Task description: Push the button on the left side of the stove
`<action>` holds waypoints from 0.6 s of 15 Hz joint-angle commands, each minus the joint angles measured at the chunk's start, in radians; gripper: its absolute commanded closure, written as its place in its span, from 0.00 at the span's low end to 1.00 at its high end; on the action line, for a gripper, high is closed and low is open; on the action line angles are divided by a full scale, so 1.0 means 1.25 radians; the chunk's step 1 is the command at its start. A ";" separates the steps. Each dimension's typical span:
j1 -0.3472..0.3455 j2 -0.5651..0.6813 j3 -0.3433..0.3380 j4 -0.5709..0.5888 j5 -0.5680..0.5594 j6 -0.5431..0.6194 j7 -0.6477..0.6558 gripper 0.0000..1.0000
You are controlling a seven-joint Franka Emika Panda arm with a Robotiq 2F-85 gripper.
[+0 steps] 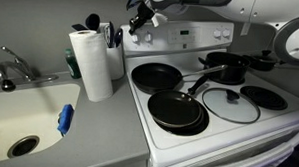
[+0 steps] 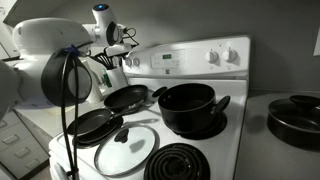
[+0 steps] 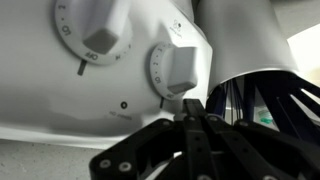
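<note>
Stove: white range, its cooktop below the claw and its back panel directly ahead.
Claw: fingers pressed together, closed on nothing. The tips are close to the panel; contact cannot be judged.
Knobs: one just beyond the fingertips, another farther along.
Paper towel roll: on the counter beside and below the claw.

A gray counter holds a cream sink with a metal faucet. The wall behind it is plain and pale. In an exterior view, pale drawers stand low at the edge.
</note>
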 commanded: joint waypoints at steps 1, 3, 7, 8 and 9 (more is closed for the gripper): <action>-0.005 0.021 0.012 0.031 0.006 0.021 -0.035 1.00; -0.005 0.022 0.009 0.032 0.004 0.025 -0.038 1.00; -0.001 0.023 0.001 0.034 -0.006 0.036 -0.050 1.00; 0.001 0.023 -0.005 0.035 -0.012 0.042 -0.052 1.00; 0.003 0.023 -0.008 0.036 -0.016 0.044 -0.054 1.00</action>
